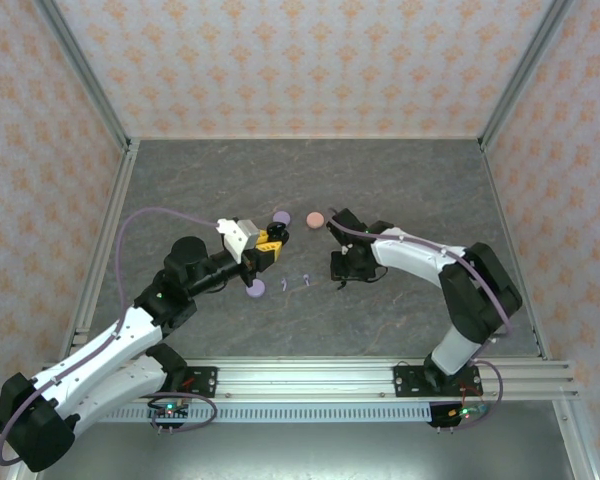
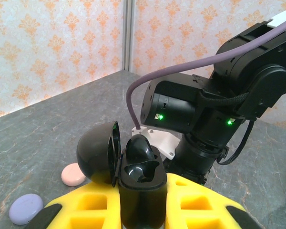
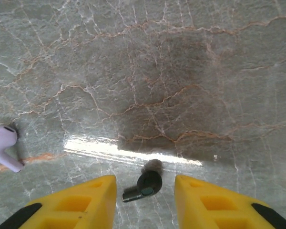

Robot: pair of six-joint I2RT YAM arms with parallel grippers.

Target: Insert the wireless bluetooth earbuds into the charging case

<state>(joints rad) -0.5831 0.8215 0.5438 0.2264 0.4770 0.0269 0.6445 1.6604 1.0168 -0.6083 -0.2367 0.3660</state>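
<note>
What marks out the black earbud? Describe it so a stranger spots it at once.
Start at the grey marble tabletop under the right arm. Between its yellow jaws lies the black earbud; the lavender earbuds nearby are pale and outside them.

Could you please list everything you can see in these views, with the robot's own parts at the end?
black charging case: one, black, lid open, gripped in the left claw
lavender cases: two, lavender, one on the table beside the pink case, the other on the table by the left arm's wrist
pink case: one, pink, mid-table
black earbud: one, black, lying on the table between the right claw's fingers, untouched
lavender earbuds: two clearly seen, lavender, on the table left of the right claw in the top view
table: one, grey marbled
left claw: one, yellow fingers, shut on the case
right claw: one, yellow fingers, open over the black earbud
</note>
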